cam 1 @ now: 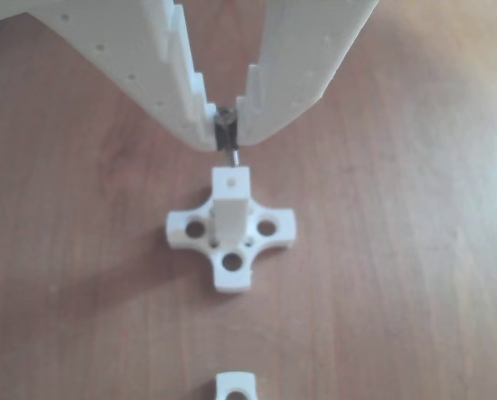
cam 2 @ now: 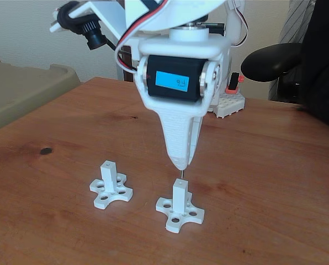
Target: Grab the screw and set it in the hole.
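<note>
My white gripper [cam 1: 226,127] is shut on the screw [cam 1: 228,142], a thin grey metal pin held upright by its head between the fingertips. Its lower tip hangs just above the top of a white square post [cam 1: 230,200] on a cross-shaped base [cam 1: 232,237]. The hole [cam 1: 232,177] is a tiny dot in the post's end face, right under the screw tip. In the fixed view the gripper [cam 2: 180,164] points straight down over the same post [cam 2: 179,194], with the screw [cam 2: 181,174] showing as a short pin between fingertips and post top.
A second white post on a cross base [cam 2: 110,185] stands to the left in the fixed view; part of a white piece [cam 1: 234,385] shows at the bottom edge of the other view. The wooden table [cam 2: 264,165] carries a white block [cam 2: 229,105] behind the arm. A black chair [cam 2: 297,61] stands at the right.
</note>
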Robot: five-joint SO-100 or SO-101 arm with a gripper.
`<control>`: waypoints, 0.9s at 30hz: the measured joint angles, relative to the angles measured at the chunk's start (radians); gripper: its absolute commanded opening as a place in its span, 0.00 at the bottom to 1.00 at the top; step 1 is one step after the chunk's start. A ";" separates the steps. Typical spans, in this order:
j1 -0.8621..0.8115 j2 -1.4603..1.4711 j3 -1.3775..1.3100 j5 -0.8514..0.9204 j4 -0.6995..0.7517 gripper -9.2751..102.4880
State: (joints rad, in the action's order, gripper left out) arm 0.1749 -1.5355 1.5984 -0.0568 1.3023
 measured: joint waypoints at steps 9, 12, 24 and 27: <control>0.000 0.000 0.000 0.000 0.000 0.04; 0.000 0.017 0.000 0.000 0.000 0.04; 0.000 0.025 0.000 0.000 -0.015 0.04; 0.000 0.035 0.000 0.000 -0.015 0.04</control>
State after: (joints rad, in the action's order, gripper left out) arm 0.1749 -1.5002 1.5984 -0.0568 1.2870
